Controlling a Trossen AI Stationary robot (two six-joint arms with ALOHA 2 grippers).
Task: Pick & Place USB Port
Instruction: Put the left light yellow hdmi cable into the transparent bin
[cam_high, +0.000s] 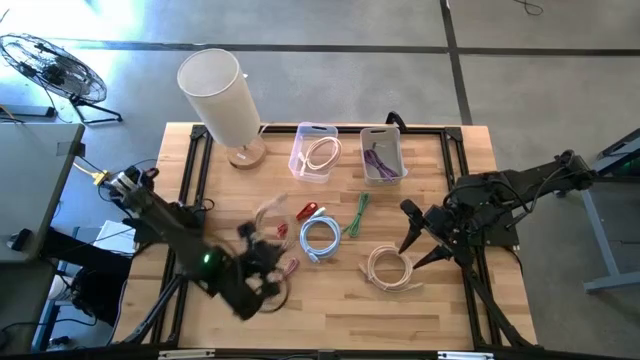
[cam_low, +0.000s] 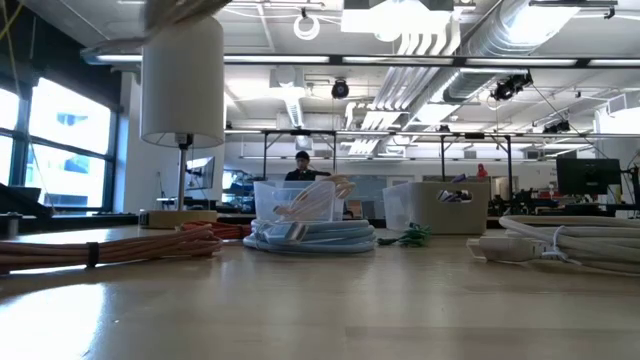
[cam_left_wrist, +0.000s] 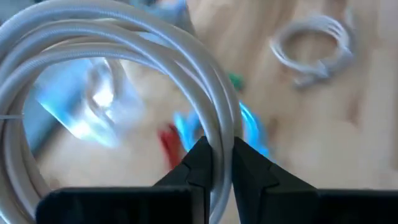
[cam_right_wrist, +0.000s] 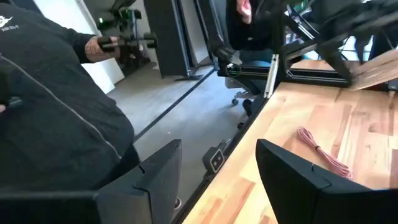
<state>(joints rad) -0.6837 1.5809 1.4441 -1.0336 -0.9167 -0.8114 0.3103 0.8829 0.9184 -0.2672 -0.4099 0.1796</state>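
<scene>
Your high view looks straight down on the whole worktop (cam_high: 330, 300), both arms and the surrounding floor, from far off. Your low view sits at worktop (cam_low: 330, 310) height, facing level across it into the room, very near the surface. Both share the lamp (cam_high: 222, 100) (cam_low: 182, 85), the two bins and the blue cable coil (cam_high: 320, 238) (cam_low: 312, 236). Your left wrist view looks down past its own pincer (cam_left_wrist: 219, 163), very close to a white cable (cam_left_wrist: 124, 43). Your right wrist view faces along the worktop's edge into the room, where a person (cam_right_wrist: 56, 112) stands close.

Left tool (cam_high: 268, 262) over table (cam_high: 330, 300) (wooden), lamp (cam_high: 222, 100) behind
</scene>
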